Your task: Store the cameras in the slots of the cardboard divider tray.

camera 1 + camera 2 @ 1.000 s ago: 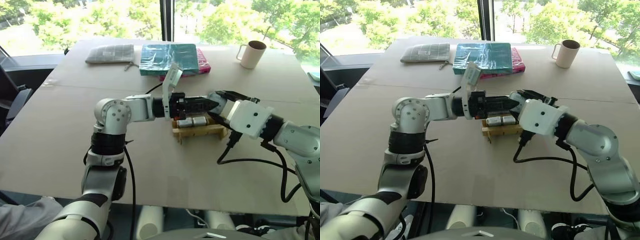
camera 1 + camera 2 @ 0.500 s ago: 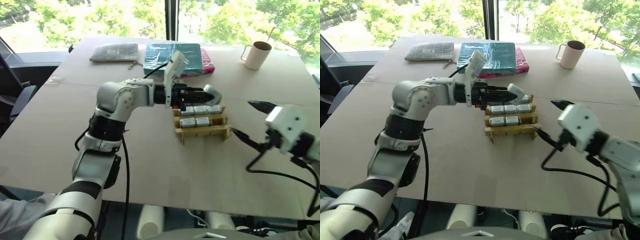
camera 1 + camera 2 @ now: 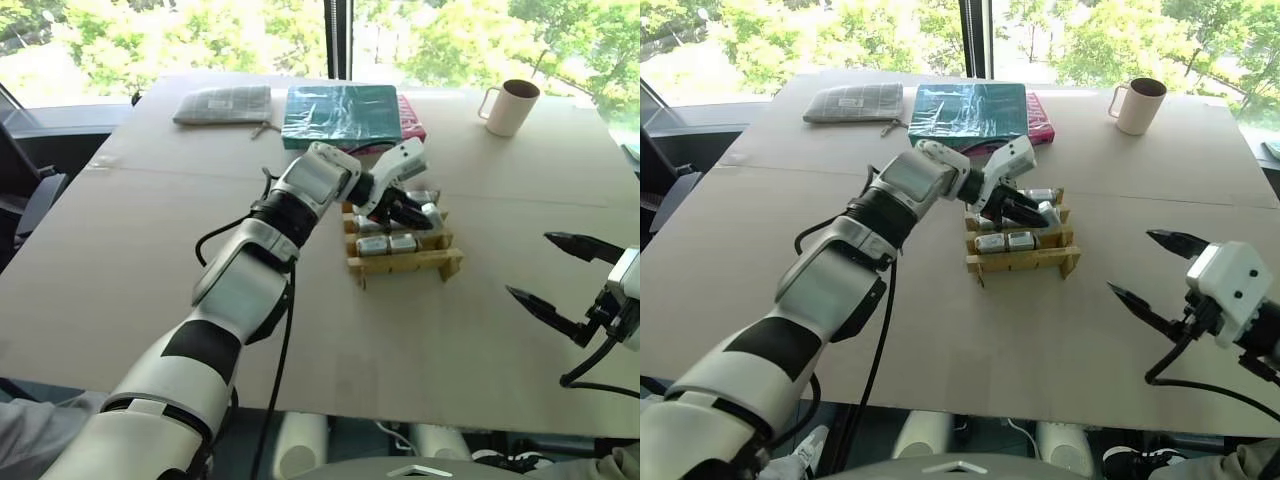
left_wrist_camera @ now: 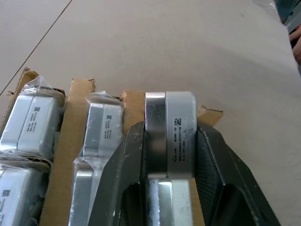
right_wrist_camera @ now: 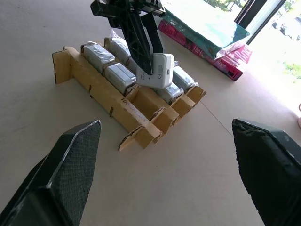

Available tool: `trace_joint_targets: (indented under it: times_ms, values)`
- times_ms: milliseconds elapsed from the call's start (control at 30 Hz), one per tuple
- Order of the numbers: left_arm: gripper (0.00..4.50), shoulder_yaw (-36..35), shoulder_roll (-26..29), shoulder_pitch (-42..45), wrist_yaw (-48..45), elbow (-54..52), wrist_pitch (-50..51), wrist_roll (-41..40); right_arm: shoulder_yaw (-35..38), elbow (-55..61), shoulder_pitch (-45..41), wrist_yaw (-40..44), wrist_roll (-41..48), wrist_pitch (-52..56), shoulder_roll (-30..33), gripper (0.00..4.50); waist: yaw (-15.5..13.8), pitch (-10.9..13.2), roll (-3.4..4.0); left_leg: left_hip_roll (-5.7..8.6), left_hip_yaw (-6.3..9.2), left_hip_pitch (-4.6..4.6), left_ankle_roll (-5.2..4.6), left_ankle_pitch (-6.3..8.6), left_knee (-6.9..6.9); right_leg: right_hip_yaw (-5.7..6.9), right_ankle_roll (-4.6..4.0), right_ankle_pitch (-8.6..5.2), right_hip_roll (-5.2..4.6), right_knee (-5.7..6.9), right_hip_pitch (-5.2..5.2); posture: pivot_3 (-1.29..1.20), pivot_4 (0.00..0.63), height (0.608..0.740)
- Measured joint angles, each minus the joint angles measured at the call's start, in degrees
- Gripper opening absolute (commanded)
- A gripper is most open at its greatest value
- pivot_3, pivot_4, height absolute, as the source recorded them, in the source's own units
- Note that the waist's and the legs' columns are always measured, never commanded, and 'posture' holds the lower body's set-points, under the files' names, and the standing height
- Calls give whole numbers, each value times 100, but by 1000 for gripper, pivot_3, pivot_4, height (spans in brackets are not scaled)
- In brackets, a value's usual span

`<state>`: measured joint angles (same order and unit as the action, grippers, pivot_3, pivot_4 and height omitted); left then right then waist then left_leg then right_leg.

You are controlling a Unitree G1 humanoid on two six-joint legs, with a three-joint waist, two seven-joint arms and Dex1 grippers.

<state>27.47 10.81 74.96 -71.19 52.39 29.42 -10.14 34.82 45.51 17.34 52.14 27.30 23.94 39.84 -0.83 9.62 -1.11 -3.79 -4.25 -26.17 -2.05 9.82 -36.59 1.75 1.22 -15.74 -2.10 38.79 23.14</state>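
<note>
The table (image 3: 150, 260) carries the cardboard divider tray (image 3: 405, 262) near its middle, with two books (image 3: 345, 115) and a mug (image 3: 507, 106) well beyond it.

The tray is slotted cardboard: light, moderately stiff, and likely to slide or flex under a sideways push. Loads should enter a cell from straight above.

The left gripper (image 3: 412, 212) hangs over the far right part of the tray, its fingers (image 4: 123, 165) clamped on one camera (image 5: 157, 70). The right gripper (image 3: 560, 280) stands well apart to the right of the tray, fingers spread wide and carrying nothing.

The cameras (image 3: 388, 244) already stored sit in the tray's cells, several wrapped in thin clear film.

Handling properties, judged from appearance:
- Each camera is a rigid, compact metal-look body, probably light.
- Its smooth faces, and the film on the stored units, are likely slippery.
- The correct hold is across the two broad flat faces, as the left wrist view shows, leaving the narrow edge free to lead into a cell.
- The rounded corners offer poor purchase.
</note>
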Motion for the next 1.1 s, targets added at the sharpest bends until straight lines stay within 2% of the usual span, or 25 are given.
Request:
trace_joint_targets:
  times_ms: [267,633,933,967,1067,1100]
  values:
    - [757,-215,-523,509,-402,865,-688,512,15,372,517,-349,99,-185,-278,4406,-1,1,-2,1,6,-12,0,0,-3,7,15,-9,0,1,8,0,150,740]
    - [757,-195,-655,570,-614,1157,-1093,1424,16,415,740,-639,86,-378,-331,4406,3,1,-2,0,7,-13,0,0,-6,7,14,-8,1,6,11,0,150,740]
    - [757,-166,-783,573,-548,1189,-1210,1833,-21,413,734,-713,35,-427,-274,4406,8,0,-1,-2,10,-10,0,0,-12,7,15,-9,3,12,10,0,150,740]
    - [1769,-171,-803,573,-517,1182,-1185,1853,-31,413,733,-727,32,-428,-274,4500,5,-1,-1,-2,10,-10,0,0,-14,8,15,-9,2,12,9,0,150,740]
    - [2781,-193,-804,572,-484,1082,-954,1935,-61,413,751,-759,13,-429,-274,4500,5,0,-1,-2,10,-12,0,0,-19,8,16,-8,2,14,9,0,150,740]
    - [3317,-233,-772,569,-546,893,-733,1894,-62,416,762,-763,13,-429,-274,4500,6,0,-2,-2,11,-15,0,0,-21,9,15,-8,2,15,10,0,150,740]
